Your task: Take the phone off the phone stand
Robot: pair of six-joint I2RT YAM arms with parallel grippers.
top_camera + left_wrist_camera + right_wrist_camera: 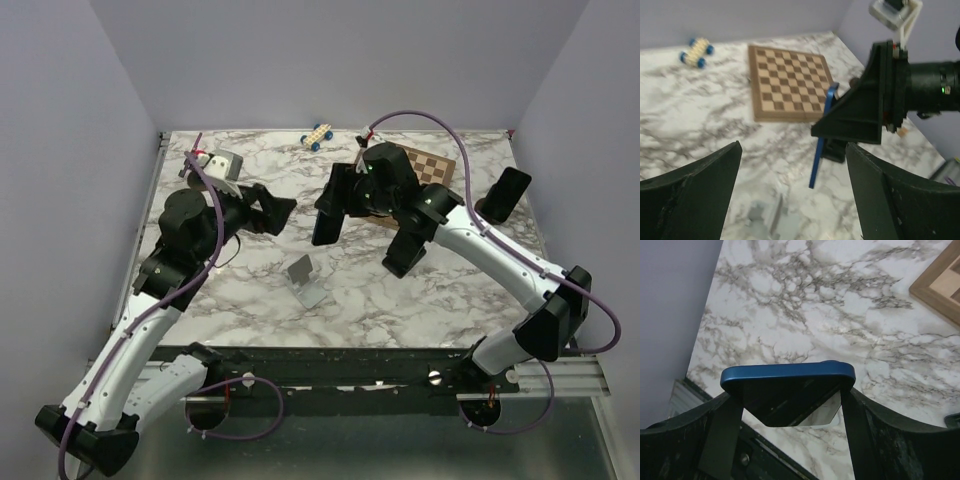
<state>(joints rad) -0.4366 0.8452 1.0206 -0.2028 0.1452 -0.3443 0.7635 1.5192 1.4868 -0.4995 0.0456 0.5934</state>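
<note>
Close against your right wrist camera, the right claw (790, 405) has both fingers pressed on the phone (787, 377), one on each side, with the blue edge running across between them. From the left wrist you see that phone (821, 140) edge-on, nearly upright, hanging below the right claw (855, 120). The phone stand (305, 278) sits on the marble table (450, 300) below that claw, toward the arm bases, and the phone (325, 222) is apart from it. Your left claw (280, 212) faces the right claw (335, 200) from just beside it, with its fingers spread wide and nothing between them. Behind the right claw lies a chessboard (430, 165), and a toy car (317, 136) stands near the far edge.
</note>
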